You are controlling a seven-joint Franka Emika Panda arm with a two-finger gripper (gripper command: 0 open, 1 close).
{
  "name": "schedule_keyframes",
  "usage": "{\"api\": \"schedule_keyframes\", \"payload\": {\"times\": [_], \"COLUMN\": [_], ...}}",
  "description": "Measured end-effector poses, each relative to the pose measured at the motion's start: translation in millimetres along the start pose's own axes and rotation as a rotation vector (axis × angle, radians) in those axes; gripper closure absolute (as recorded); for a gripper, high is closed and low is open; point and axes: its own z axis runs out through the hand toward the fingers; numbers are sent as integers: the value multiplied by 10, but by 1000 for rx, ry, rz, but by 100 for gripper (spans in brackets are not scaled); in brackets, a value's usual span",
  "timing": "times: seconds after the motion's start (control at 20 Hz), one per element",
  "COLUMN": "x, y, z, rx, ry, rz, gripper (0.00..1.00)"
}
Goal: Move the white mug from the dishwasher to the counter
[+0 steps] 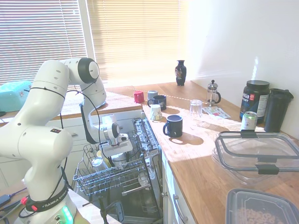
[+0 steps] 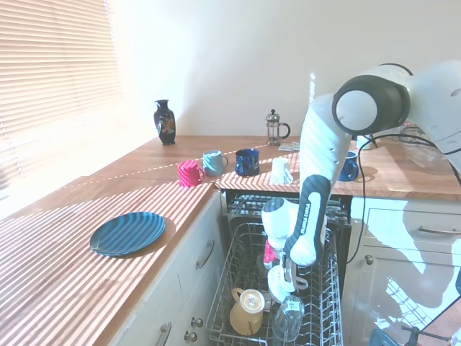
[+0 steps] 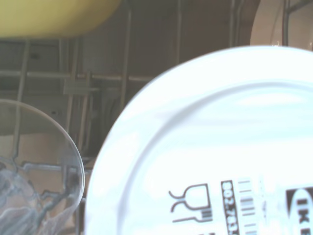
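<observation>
Mug transfer is barely begun: the white mug [image 3: 210,147] sits upside down in the dishwasher [image 2: 317,303] rack, directly under the gripper [image 2: 284,277]. Whether the gripper has closed on it, I cannot tell. Lifting it and carrying it to the counter [image 1: 205,163] remain.

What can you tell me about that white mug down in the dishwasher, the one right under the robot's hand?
The white mug is glossy white ceramic, sitting upside down in the dishwasher's grey wire rack. The wrist view shows its round base with a raised foot ring and printed black marks, including a glass-and-fork symbol and a barcode. The gripper is right at it. A clear drinking glass stands beside it. Its handle is visible.
</observation>
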Motion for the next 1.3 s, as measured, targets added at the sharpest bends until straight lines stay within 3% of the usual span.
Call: {"api": "schedule_keyframes", "payload": {"times": [0.55, 0.9, 1.3], "x": [98, 139, 162], "y": [95, 276, 287], "z": [57, 89, 82], "rx": [48, 32, 33], "ry": [-29, -42, -39], "rz": [63, 88, 49], "gripper": [100, 100, 100]}}
